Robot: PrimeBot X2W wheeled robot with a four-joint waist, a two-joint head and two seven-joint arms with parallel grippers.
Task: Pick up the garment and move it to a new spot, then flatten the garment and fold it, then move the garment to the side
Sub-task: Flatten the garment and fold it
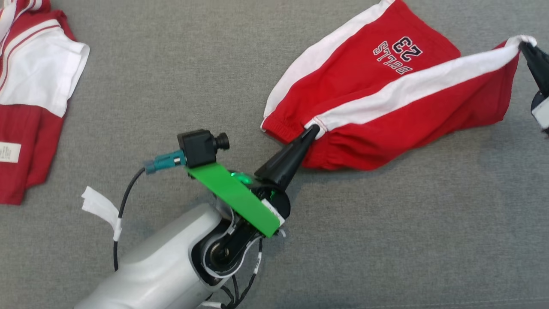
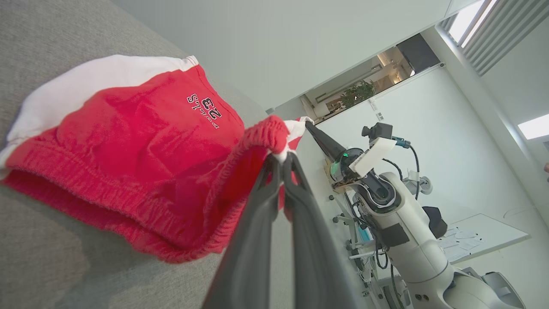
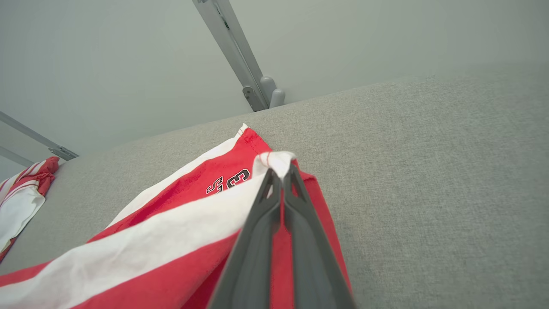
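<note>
**Shorts gripped at both ends, flattening and folding not yet done**

The red and white shorts (image 1: 377,107) lie on the right half of the grey desk (image 1: 171,77), well apart from another red and white garment (image 1: 30,86) at its left edge. Both grippers have hold of the shorts along the white side stripe. The left gripper (image 1: 313,130) is closed tight on the waistband where the stripe meets it. The right gripper (image 1: 526,46) is pinched shut on the far hem corner of the same stripe.

The stripe runs fairly taut between the two pinches. In the left wrist view the waistband is raised off the desk and gapes open, while only the far part of the fabric rests on the surface.

Judging by this, the task is in its early part: the garment is grasped and is being carried or stretched out. Whether it already sits at its new spot cannot be told. It is not flat, since the waistband is bunched and the lower leg sags in wrinkles. Smoothing it down, folding it and moving it aside all appear to remain.
</note>
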